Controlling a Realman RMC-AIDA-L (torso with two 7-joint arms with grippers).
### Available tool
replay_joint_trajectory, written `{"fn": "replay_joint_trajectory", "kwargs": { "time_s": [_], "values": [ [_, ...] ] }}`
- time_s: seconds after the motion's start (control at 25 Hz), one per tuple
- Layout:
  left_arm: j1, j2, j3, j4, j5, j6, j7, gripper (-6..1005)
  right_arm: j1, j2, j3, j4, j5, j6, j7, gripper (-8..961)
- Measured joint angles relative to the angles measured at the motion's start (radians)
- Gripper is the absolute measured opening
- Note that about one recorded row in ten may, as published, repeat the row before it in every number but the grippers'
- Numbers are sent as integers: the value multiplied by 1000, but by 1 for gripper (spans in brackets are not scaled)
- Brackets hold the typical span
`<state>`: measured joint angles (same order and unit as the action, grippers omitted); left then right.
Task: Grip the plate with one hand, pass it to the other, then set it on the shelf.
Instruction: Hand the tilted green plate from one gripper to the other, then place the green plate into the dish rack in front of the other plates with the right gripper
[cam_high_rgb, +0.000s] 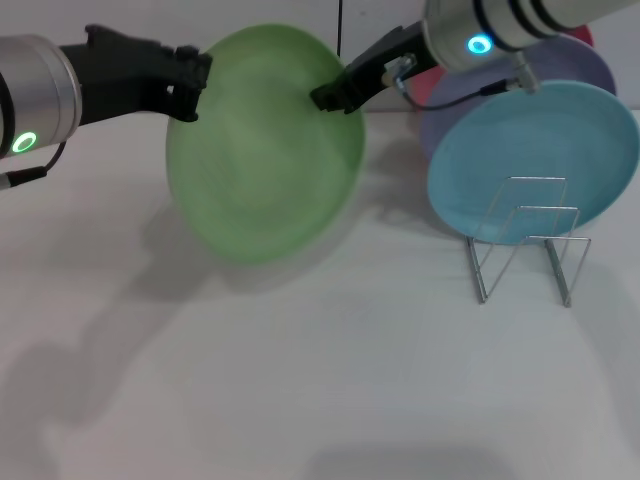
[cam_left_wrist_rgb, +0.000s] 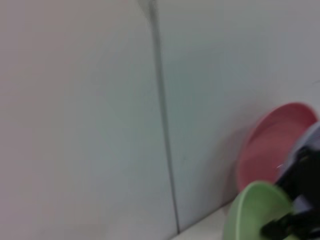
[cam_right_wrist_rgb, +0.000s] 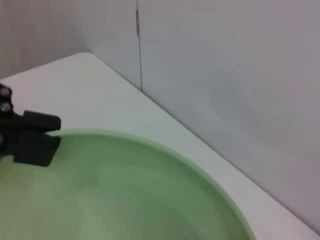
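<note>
The light green plate (cam_high_rgb: 265, 150) hangs tilted in the air above the table, left of centre. My left gripper (cam_high_rgb: 192, 82) is shut on its upper left rim. My right gripper (cam_high_rgb: 330, 97) is part open at its upper right rim. In the right wrist view the plate (cam_right_wrist_rgb: 125, 195) fills the lower part, with the left gripper's fingers (cam_right_wrist_rgb: 31, 142) on its far rim. In the left wrist view the plate (cam_left_wrist_rgb: 252, 212) shows small, with the right gripper's fingers (cam_left_wrist_rgb: 292, 220) at its edge. The wire shelf (cam_high_rgb: 525, 240) stands on the table at the right.
A turquoise-blue plate (cam_high_rgb: 540, 150) leans upright behind the wire shelf. A lavender plate (cam_high_rgb: 585, 60) stands behind it, and a pink plate (cam_left_wrist_rgb: 272, 145) leans against the back wall. The white table (cam_high_rgb: 300, 380) stretches in front.
</note>
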<state>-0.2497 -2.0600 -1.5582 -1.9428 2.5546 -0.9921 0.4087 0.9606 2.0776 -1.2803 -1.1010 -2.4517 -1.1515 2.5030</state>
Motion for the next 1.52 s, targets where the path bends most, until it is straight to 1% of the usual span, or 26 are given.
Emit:
{"fn": "replay_joint_trajectory", "kwargs": {
  "time_s": [0.08, 0.24, 0.48, 0.76, 0.84, 1.0, 1.2, 1.24, 1.28, 1.32, 1.36, 1.44, 1.48, 1.52],
  "values": [
    [14, -2, 17, -14, -20, 16, 40, 52, 0, 1, -16, -11, -5, 10, 5, 204],
    [20, -2, 21, -19, -32, 19, 45, 87, -7, 2, -19, -47, -5, 5, 7, 202],
    [33, -2, 12, -36, -35, 18, 65, 324, -39, 3, -21, -144, -1, -41, 24, 199],
    [36, -1, 2, -54, -35, 24, 82, 541, -57, 1, -21, -183, -5, -87, 33, 195],
    [37, -1, 0, -58, -35, 24, 86, 620, -64, 1, -22, -194, -10, -99, 37, 194],
    [37, -2, -1, -60, -34, 25, 87, 777, -90, 1, -18, -247, -16, -118, 44, 123],
    [40, -2, -2, -57, -31, 37, 87, 864, -111, -1, 8, -322, -17, -171, 40, 63],
    [43, -2, -1, -55, -30, 44, 87, 864, -114, -1, 15, -339, -18, -185, 32, 53],
    [54, -2, 1, -47, -24, 71, 87, 864, -121, -1, 35, -383, -18, -220, 7, 42],
    [54, -2, 1, -47, -24, 71, 87, 863, -121, -1, 35, -383, -18, -220, 7, 41],
    [60, -2, 2, -41, -23, 87, 90, 863, -125, -2, 53, -410, -18, -238, -10, 39],
    [78, -2, 4, -21, -21, 137, 102, 863, -133, -2, 85, -459, -18, -274, -44, 39],
    [95, -3, 8, -2, -21, 189, 116, 863, -141, -2, 119, -512, -18, -313, -97, 39],
    [95, -3, 8, -2, -21, 189, 116, 863, -141, -2, 119, -512, -18, -313, -97, 39]
  ]
}}
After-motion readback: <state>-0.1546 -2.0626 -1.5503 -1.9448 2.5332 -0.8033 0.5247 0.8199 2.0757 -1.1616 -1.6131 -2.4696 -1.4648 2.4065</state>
